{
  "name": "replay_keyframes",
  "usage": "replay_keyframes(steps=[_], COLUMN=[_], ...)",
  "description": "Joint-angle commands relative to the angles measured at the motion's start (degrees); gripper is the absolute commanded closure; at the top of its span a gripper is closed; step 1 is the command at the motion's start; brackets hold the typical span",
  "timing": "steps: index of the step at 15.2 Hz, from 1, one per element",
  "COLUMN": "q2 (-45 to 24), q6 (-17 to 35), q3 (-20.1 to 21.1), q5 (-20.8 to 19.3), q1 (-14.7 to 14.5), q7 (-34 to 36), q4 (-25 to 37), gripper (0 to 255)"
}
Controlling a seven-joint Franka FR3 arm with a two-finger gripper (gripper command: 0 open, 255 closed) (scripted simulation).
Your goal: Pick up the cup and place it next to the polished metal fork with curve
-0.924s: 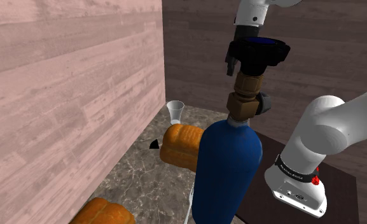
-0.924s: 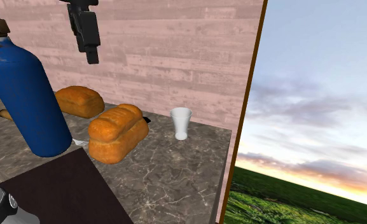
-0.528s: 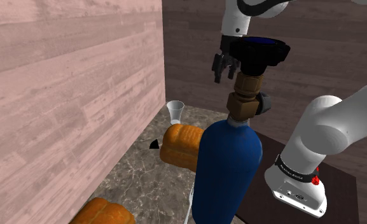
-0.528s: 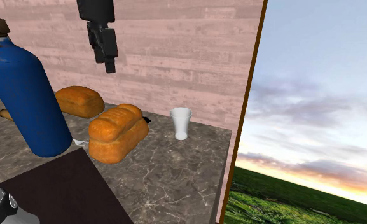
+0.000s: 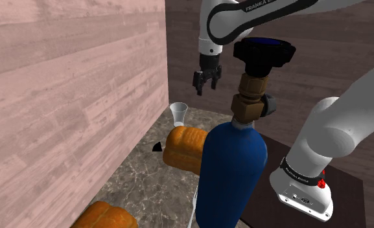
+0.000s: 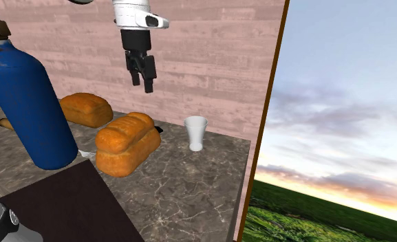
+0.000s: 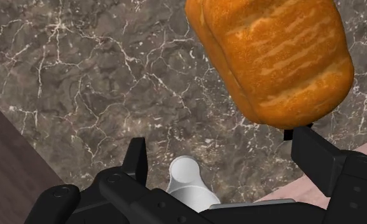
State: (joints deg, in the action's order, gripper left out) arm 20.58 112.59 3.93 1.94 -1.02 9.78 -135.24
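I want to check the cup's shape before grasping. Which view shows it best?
The second exterior view: the white cup stands whole on the marbled counter. The shoulder view shows it far off, beyond a bread loaf. In the wrist view, the gripper covers its upper part.

A pink plank wall [image 6: 210, 62] backs the dark marbled counter [image 6: 190, 192] — cloudy sky [image 6: 348, 82] beyond its edge.
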Motion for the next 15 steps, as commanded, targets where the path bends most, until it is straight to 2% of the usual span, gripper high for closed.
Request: replay_keyframes(steps=[1, 8, 15], q2=[-4.2, -20.2, -36.5], q6=[3.1, 10.3, 12.9], q3=[0.9, 3.5, 3.2], q5=[-1.6, -9.3, -18.4], q1=[0.2, 0.2, -1.7], q7=[1.2, 7.6, 14.3], q4=[1.2, 9.3, 21.3], gripper=[0, 0, 0])
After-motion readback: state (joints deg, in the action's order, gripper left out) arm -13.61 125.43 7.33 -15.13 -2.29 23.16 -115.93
